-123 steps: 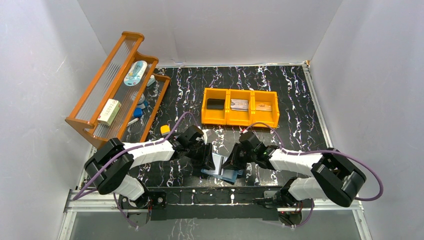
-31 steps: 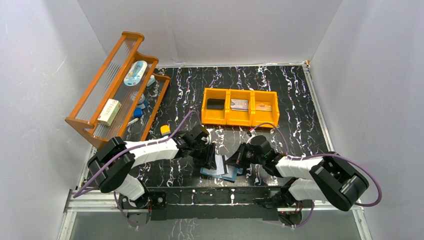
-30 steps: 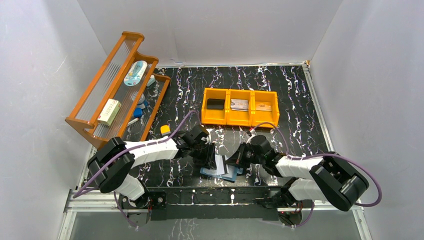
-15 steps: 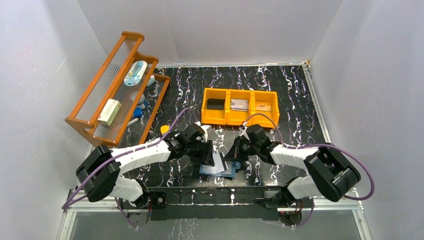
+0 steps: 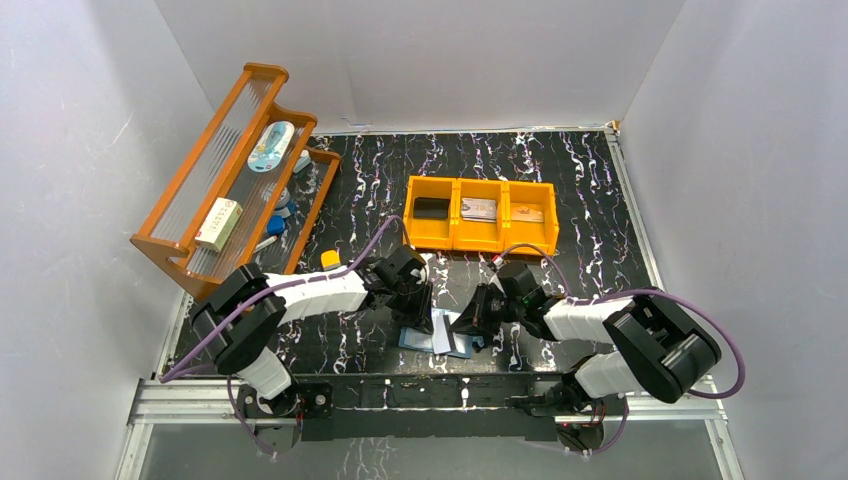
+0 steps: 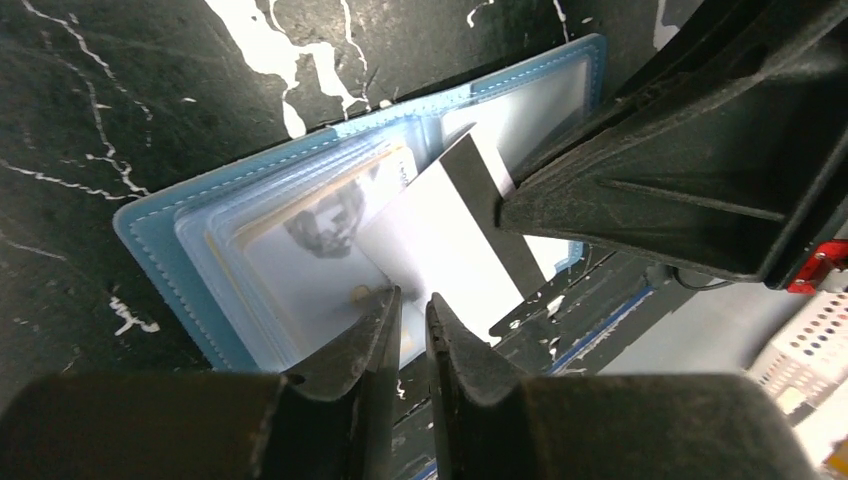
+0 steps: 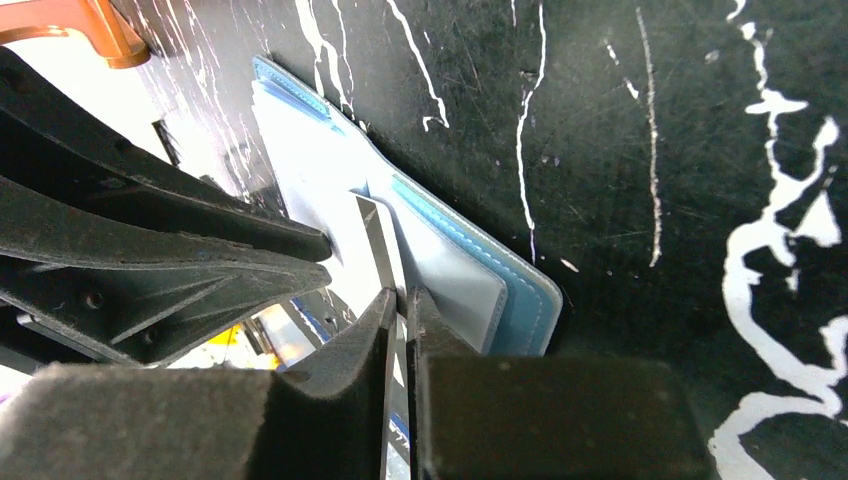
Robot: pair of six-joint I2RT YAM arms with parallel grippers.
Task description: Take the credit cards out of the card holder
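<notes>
Left pincer (image 6: pixel 410 305): closed to a sliver, nothing visible between the fingers, tips bearing down on the pale inside of the card holder (image 6: pixel 160 235), just left of the raised card. Card holder: open and flat on the black marbled table (image 6: pixel 100 110), teal border outward, clear pockets up, other cards (image 6: pixel 320 235) tucked inside. Slanting up from the holder's middle: one pale credit card (image 6: pixel 440 245) with a dark stripe, part-way out of its pocket by the look of it. Right pincer (image 7: pixel 400 300): at the holder's right side, clamped on that card's free end, the card running edge-on straight into the narrow gap.

Likely trouble, judged from this:
- Too little hold-down from the left, and the whole holder dragged or lifted along with the card instead of giving it up.
- Pull angled off the pocket's line: card wedged against the pocket mouth, bent, or slipped from so thin an edge grip.
- Left tips just beside the card's buried corner: possibly pinning the very card meant to come out.
- Both pincers nearly touching above the holder: little room, so a knock between them on any sideways move.
- Neighbouring cards perhaps tugged half out as well.
</notes>
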